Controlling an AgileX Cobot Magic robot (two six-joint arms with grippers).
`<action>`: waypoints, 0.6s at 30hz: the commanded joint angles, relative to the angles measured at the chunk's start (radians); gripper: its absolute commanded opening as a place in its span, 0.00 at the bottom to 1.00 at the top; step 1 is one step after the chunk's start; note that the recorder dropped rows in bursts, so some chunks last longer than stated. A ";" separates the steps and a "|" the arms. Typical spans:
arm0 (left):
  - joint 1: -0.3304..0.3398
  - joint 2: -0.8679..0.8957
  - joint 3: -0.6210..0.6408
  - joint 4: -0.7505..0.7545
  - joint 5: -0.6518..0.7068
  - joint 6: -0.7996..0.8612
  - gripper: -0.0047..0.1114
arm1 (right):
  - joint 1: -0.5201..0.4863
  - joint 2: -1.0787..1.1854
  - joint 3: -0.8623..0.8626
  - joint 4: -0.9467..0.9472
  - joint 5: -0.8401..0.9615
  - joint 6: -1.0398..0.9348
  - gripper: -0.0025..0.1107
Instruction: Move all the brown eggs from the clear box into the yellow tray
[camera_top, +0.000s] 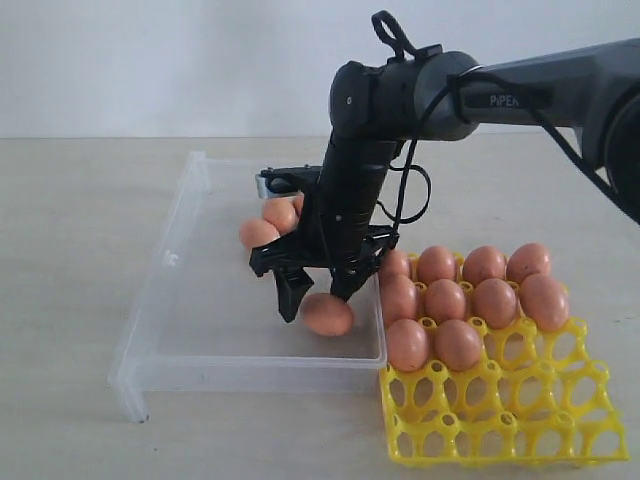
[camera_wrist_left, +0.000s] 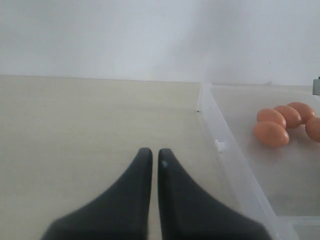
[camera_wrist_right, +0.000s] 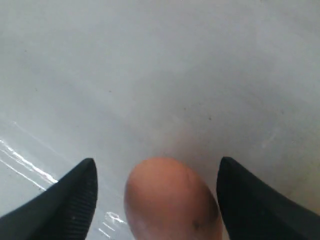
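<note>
Ten brown eggs (camera_top: 445, 300) sit in the back rows of the bright yellow lattice egg tray (camera_top: 520, 420), and its front rows of cups are open. The shallow clear plastic box (camera_top: 160, 330) holds one egg (camera_top: 330, 316) near its front wall. At least three more (camera_top: 258, 233) cluster farther back, partly hidden by the arm. The right gripper (camera_top: 318, 305) is spread wide, a finger on each side of the lone egg, not pinching it. The left gripper (camera_wrist_left: 151, 152), fingers almost together and holding nothing, hovers over bare table outside the box. The tray lies just beside the box's front corner.
</note>
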 joint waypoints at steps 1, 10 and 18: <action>0.003 -0.002 0.003 -0.003 -0.008 0.002 0.08 | -0.002 0.036 0.002 -0.020 0.033 -0.022 0.50; 0.003 -0.002 0.003 -0.003 -0.008 0.002 0.08 | -0.002 0.036 -0.020 -0.016 0.043 -0.126 0.02; 0.003 -0.002 0.003 -0.003 -0.008 0.002 0.08 | -0.002 0.006 -0.141 -0.016 0.100 -0.181 0.02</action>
